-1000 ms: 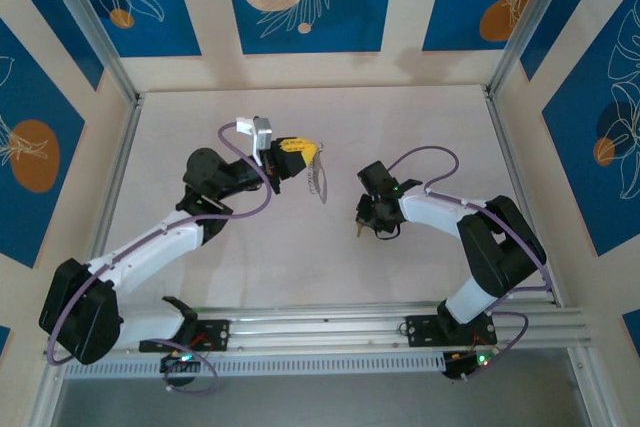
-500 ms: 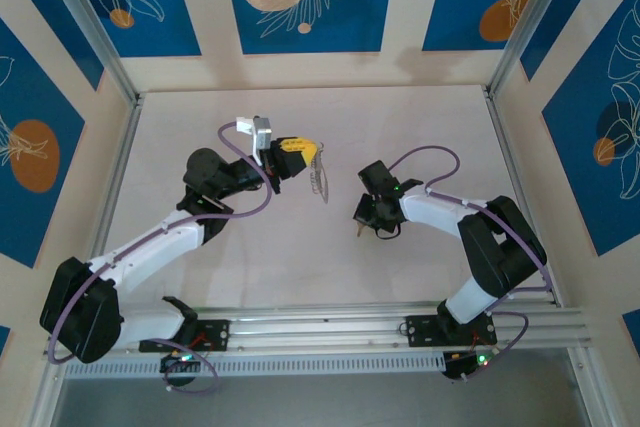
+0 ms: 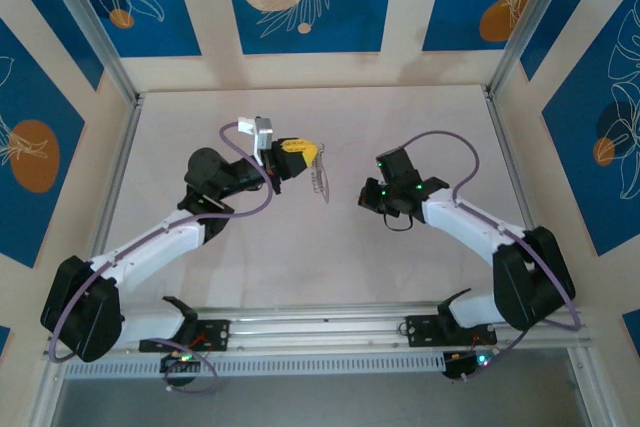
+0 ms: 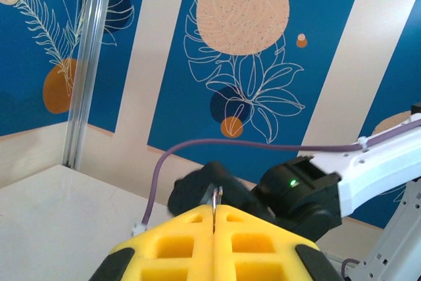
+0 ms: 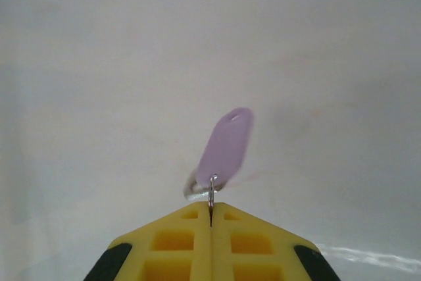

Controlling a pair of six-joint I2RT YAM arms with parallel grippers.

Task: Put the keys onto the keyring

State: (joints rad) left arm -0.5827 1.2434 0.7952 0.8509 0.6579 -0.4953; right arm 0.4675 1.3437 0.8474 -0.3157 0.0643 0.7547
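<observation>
**Step in hand:** both parts are held off the table (image 3: pixel 430 127); threading has not begun.

**Left gripper (image 3: pixel 297 153):** the yellow pads are pressed together on the keyring (image 3: pixel 320 183), which hangs from the fingertips toward the table's middle. In the left wrist view the ring is only a thin metal edge rising from the seam between the pads. We take it to be edge-on, though it is too thin there to be sure.

**Right gripper (image 3: pixel 366 197):** also clamped. The right wrist view shows the key (image 5: pixel 225 141) with its lilac head reaching out past the fingertips. The thin metal loop it hangs from is nipped in the seam, and a small hole shows at the head's far end.

**Positions:** ring and key are near each other at mid-table — apart, not touching — and the left gripper points level across the table, the right one mostly down at it.

**Judgement:** the pick-ups look done and the joining is still to come. The next move calls for carrying the key's hole to the ring's opening with fine alignment, while the left gripper holds the ring steady. The main risk is the key pivoting on its thin loop — or the ring swinging on contact.
</observation>
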